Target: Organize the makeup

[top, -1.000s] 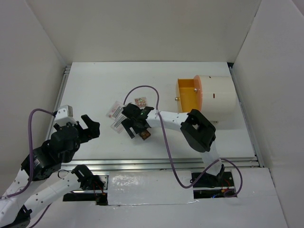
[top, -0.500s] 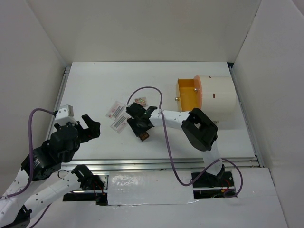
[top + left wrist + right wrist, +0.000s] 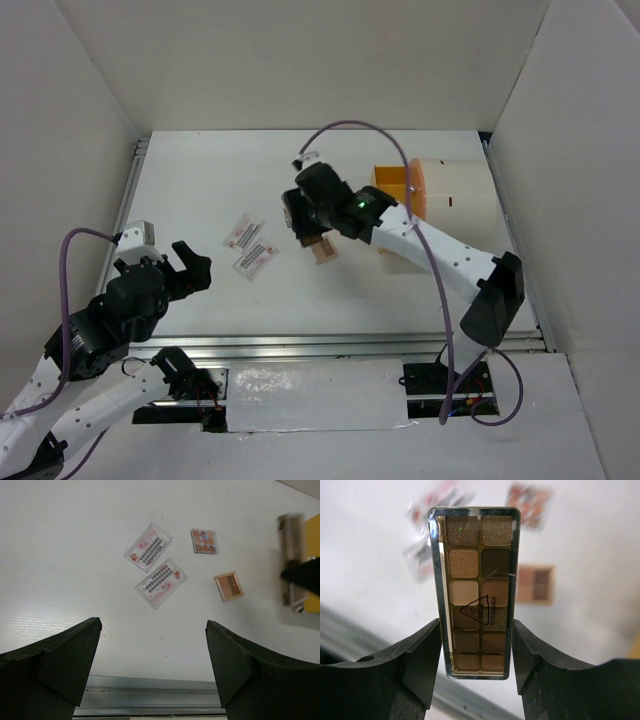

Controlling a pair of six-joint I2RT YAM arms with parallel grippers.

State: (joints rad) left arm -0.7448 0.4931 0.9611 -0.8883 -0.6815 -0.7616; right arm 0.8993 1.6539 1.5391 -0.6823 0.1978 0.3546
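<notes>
Since a second earlier, the right gripper (image 3: 303, 215) has been raised from the table beside the packets and swung toward the upper centre of the overhead view, and the long rectangular clear-cased palette (image 3: 476, 592) of brown pans has been carried up with it. The white table (image 3: 200, 170) fills the middle of that view. At its right side the large white cylinder (image 3: 458, 205) is seen, with an orange drawer (image 3: 392, 192) standing out from its left face. The left gripper (image 3: 188, 265) is found at the lower left, its jaws spread to their widest and nothing held between them; in its own wrist view the two packets and two small palettes are seen on the table beyond its black fingers (image 3: 55, 655). The right gripper is closed on the long edges of the long rectangular clear-cased palette, whose lower half is pinched between the two black fingers (image 3: 422, 655) and which is held clear of the table. Two white pink-printed rectangular packets are laid flat and tilted left of centre, the upper packet (image 3: 148, 553) just beside the lower packet (image 3: 160, 582). A small square palette (image 3: 204, 541) of orange and pink pans is seen near the right of the upper packet, and a small tan palette (image 3: 228, 586) lies apart, below and to its right.
</notes>
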